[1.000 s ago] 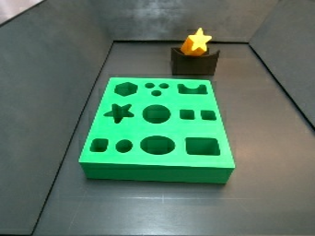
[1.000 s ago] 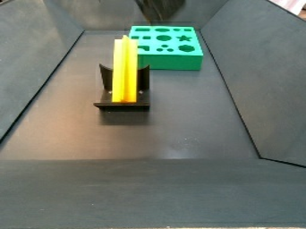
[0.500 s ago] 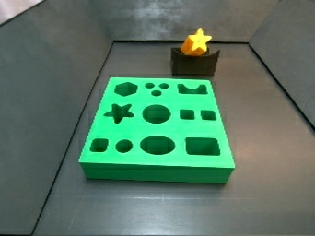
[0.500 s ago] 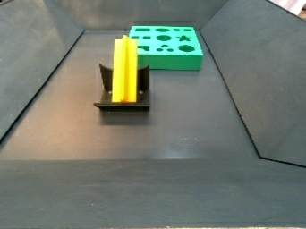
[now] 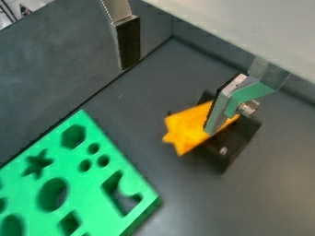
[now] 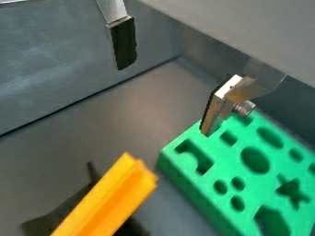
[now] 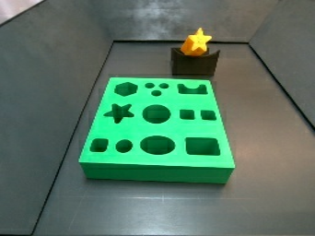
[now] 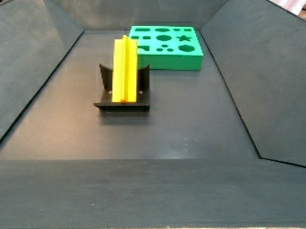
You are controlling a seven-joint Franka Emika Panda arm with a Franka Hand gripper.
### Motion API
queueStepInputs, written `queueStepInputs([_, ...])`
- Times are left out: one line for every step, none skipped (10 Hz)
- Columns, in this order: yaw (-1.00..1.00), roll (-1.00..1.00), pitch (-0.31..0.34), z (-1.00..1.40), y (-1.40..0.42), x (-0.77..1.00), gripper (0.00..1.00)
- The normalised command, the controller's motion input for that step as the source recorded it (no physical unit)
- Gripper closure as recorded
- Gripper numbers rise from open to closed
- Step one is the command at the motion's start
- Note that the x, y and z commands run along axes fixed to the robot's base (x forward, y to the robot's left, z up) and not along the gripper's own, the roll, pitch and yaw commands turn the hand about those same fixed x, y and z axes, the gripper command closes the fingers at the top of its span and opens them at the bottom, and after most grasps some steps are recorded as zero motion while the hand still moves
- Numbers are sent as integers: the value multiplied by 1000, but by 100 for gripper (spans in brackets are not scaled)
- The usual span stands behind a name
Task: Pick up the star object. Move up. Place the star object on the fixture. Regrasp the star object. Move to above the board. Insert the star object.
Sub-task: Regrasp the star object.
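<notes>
Side views: dark grey floor (image 8: 180, 134) walled by slanted grey panels.
Green board (image 7: 157, 127) lies flat; the star object (image 8: 123, 65) rests in the fixture (image 8: 122, 100), long axis tilted up, pointing toward the board. The gripper (image 5: 179, 57) hangs above, fingers (image 5: 128, 41) spread wide, holding nothing.

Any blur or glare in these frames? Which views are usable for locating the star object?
Both side views are sharp and evenly lit: the star object lies on the fixture, and the board casts only soft shadows. Both wrist views are softer: the gripper is open and empty, with one finger slightly blurred. In a wrist view the star object is cropped at the frame edge.
</notes>
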Motion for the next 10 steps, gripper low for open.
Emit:
queueStepInputs([23,1000,51,9,-19,9,0])
queueStepInputs([25,1000,52,9,-19,12,0])
queueStepInputs([26,1000,54,10,-16,14,0])
queueStepInputs([29,1000,66,9,-18,17,0])
queueStepInputs([31,1000,71,9,-17,24,0])
queueStepInputs([36,1000,83,3,-24,43,0])
queueStepInputs([41,1000,95,1,-26,56,0])
queueStepInputs([49,1000,114,0,-29,76,0])
queueStepInputs([54,1000,126,-1,-32,84,0])
queueStepInputs([68,1000,150,-4,-38,96,0])
